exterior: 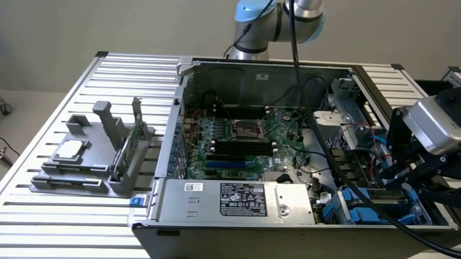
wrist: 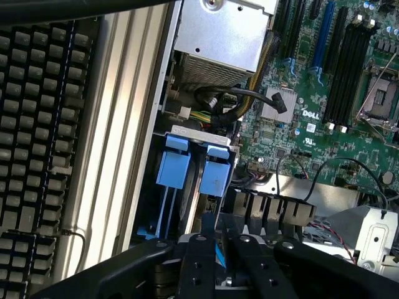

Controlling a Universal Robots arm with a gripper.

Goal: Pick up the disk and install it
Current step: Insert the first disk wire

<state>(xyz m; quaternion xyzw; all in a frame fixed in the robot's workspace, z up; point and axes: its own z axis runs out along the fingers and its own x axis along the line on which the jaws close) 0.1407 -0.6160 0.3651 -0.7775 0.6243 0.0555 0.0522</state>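
Observation:
My gripper is down inside the open computer case, over the drive bay at the exterior view's right. In the wrist view its two black fingers stand close together. A thin blue rail edge of the disk shows between them, and the rest of the disk is hidden under the gripper. Just ahead, two blue carrier tabs stick out of the drive bay.
The power supply box fills the case's near side, beside the green motherboard. Black cables run near the bay. On the slatted table, a grey fixture holds a small silver chip and an upright green card.

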